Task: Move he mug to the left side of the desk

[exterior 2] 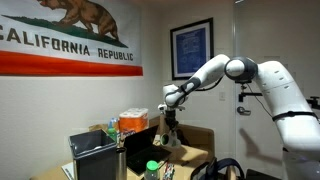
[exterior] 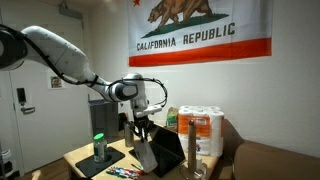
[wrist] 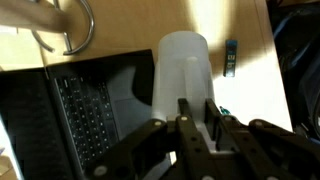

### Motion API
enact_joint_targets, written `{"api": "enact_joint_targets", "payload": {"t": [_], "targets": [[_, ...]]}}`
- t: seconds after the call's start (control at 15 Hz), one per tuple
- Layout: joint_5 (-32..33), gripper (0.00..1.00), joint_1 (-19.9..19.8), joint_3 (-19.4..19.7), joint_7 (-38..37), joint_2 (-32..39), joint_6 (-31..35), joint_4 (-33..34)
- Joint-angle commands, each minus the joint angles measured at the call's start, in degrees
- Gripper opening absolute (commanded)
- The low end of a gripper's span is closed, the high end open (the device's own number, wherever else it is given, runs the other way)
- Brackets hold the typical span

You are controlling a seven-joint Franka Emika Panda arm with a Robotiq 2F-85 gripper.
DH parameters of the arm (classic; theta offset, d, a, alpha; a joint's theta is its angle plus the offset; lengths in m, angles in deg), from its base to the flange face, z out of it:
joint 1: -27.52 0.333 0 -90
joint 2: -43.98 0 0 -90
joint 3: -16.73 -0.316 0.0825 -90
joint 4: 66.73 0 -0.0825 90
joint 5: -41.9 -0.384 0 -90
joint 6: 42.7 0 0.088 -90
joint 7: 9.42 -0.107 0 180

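In the wrist view the small white cylindrical mug (wrist: 183,65) is seen just beyond the fingers (wrist: 186,112) of the gripper (wrist: 200,108), which appear clamped on its near end, though the contact itself is hidden. An open black laptop (wrist: 80,110) lies beside the fingers, and the light tan wooden desk (wrist: 240,30) beyond them. The mug is best carried level, kept clear above the laptop, and released only over bare desk
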Motion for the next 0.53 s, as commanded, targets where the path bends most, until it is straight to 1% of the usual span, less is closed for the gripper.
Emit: {"api": "enact_joint_targets", "payload": {"t": [0.0, 0.47], "targets": [[-2.7, 0.09, 1.4, -2.0, 1.2, -3.3, -1.1, -1.2], [-10.6, 0.09, 2.5, -6.3, 3.7, -3.9, 0.3, -1.5]]}}
